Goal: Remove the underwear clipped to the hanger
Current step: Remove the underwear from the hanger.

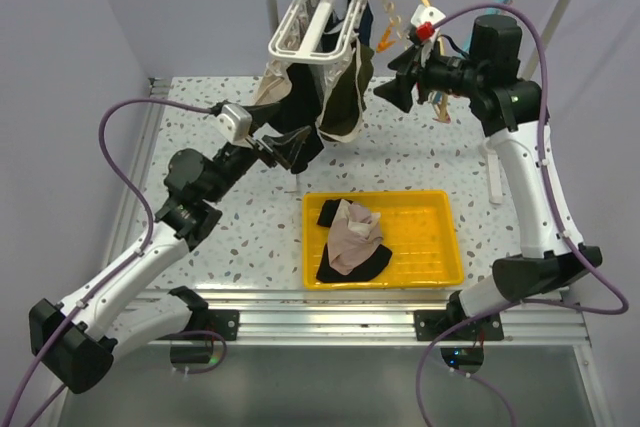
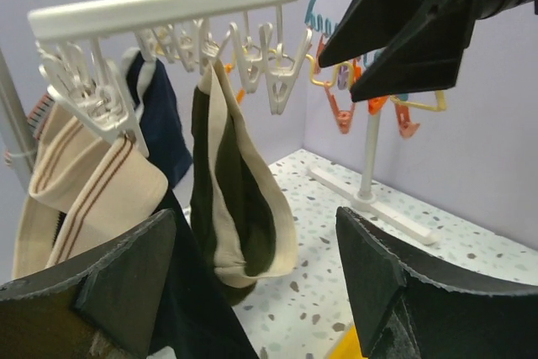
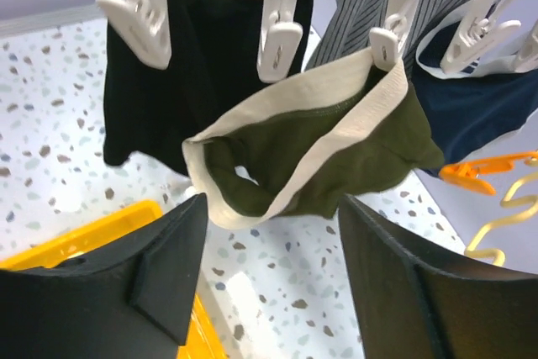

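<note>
1. Overhead, top view: olive-and-cream underwear (image 1: 345,102) clipped under white hanger (image 1: 320,7), hanging lengthwise downward between left gripper (image 1: 292,150) and right gripper (image 1: 392,82); both spread wide, holding nothing.
2. Left wrist: same piece just ahead, slightly left of centre.
3. Right wrist: piece dead ahead between fingers (image 3: 420,292), pinned by one visible clip (image 3: 385,44); right arm probably nearer.

One clipped underwear (image 3: 336,153) is olive with cream bands, the hanger (image 1: 318,9) white, the tray (image 1: 425,239) yellow, the table (image 1: 262,239) speckled.
</note>
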{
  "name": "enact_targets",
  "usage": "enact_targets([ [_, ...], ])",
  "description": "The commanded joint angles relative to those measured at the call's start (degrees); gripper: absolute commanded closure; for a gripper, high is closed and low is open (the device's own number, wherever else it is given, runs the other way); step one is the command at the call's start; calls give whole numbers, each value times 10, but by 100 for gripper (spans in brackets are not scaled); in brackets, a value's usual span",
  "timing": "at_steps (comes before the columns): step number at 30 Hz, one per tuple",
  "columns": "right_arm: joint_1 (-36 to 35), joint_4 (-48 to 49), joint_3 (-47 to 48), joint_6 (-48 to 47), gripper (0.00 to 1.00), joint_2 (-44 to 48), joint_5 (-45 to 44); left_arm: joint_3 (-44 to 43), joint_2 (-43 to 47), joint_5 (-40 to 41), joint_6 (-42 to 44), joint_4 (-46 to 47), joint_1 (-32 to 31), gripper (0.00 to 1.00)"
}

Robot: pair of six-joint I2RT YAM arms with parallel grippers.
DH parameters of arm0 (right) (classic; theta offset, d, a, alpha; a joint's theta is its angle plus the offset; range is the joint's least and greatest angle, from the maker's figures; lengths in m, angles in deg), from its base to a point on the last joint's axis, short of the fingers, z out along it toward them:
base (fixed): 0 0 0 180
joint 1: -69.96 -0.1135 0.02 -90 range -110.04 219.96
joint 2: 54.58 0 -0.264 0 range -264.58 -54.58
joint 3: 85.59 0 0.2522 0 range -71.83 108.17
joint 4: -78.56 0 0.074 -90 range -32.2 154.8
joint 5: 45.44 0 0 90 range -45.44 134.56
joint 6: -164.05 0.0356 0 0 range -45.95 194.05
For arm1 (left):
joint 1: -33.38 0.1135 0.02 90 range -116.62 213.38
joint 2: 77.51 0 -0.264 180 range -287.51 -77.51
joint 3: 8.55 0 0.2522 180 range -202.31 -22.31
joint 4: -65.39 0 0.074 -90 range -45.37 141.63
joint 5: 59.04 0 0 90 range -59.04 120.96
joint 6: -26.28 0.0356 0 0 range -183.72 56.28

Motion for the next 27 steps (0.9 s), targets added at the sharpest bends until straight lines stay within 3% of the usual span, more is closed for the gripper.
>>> enact_targets([
  [1, 0, 71, 1, 74, 35, -10, -13, 10, -11, -17, -61, 36, -4, 19],
  [9, 1, 110, 24, 162, 39, -42, -16, 3, -101, 141, -40, 70, -114, 18],
  [13, 0, 111, 12, 166, 39, -36, -19, 5, -149, 156, -50, 111, -123, 18],
  [19, 0, 115, -5, 180, 39, -30, -27, -35, -210, 196, -110, 104, -149, 18],
  [27, 0, 120, -22, 194, 39, -25, -37, -74, -270, 345, -196, 82, -197, 19],
])
